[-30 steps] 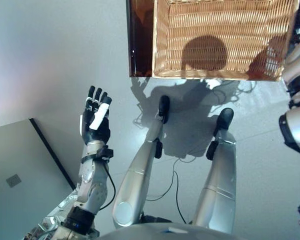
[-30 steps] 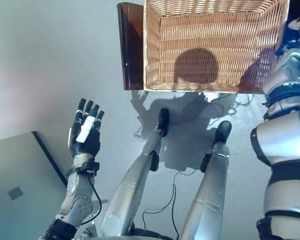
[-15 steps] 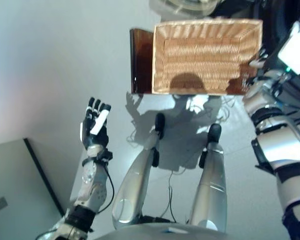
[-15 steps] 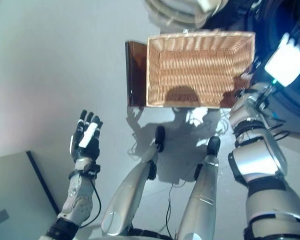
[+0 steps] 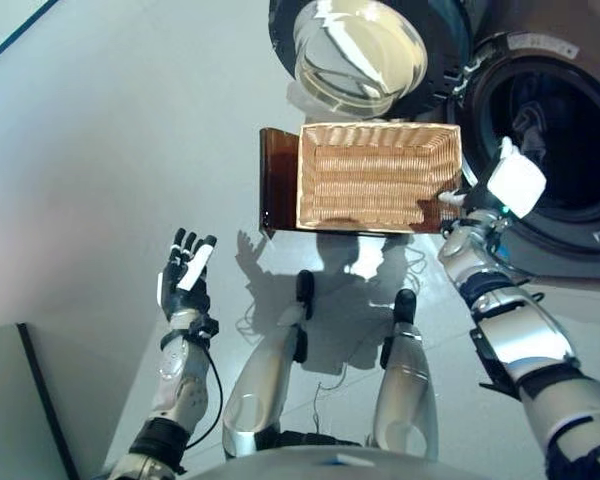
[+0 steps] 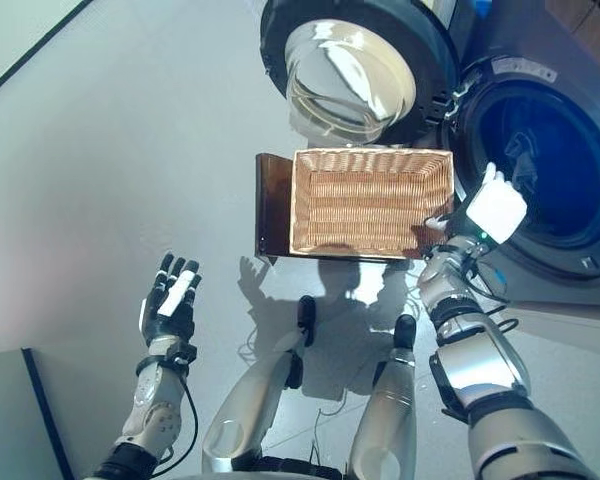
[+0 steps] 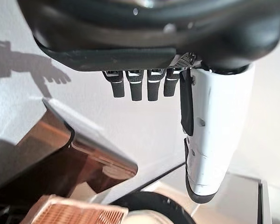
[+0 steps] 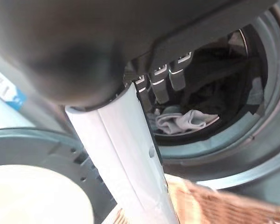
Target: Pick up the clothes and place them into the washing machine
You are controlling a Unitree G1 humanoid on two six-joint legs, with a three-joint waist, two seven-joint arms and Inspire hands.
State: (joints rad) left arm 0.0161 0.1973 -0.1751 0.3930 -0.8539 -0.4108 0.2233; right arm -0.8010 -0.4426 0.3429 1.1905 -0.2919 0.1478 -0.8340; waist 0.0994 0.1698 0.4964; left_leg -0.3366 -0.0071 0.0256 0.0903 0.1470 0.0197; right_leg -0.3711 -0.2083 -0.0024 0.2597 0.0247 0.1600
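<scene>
Clothes (image 8: 186, 120) sit inside the washing machine (image 6: 540, 170) drum; basket (image 6: 368, 200) beside it looks empty. Right hand (image 8: 161, 79) at the drum mouth, fingers straight, holding nothing (left hand (image 6: 168, 303) idle, open). Risk: clothes near the rim could slide out.

floor (image 5: 110, 150): pale grey, smooth, and it carries everything in the scene
stand (image 5: 277, 180): dark brown and glossy, standing on the floor just in front of the washing machine; its left side panel shows beside the basket
basket (image 5: 375, 222): woven wicker, rectangular, set on the stand, with only bare weave showing inside
washing machine (image 5: 570, 230): stands on the floor at the far right, drum opening facing the basket
door (image 6: 352, 68): round, glass-centred, swung open to the left of the drum, above the basket's far edge
wall (image 5: 15, 420): flat, grey, dark-edged, rising from the floor at the lower left, well apart from the stand
</scene>
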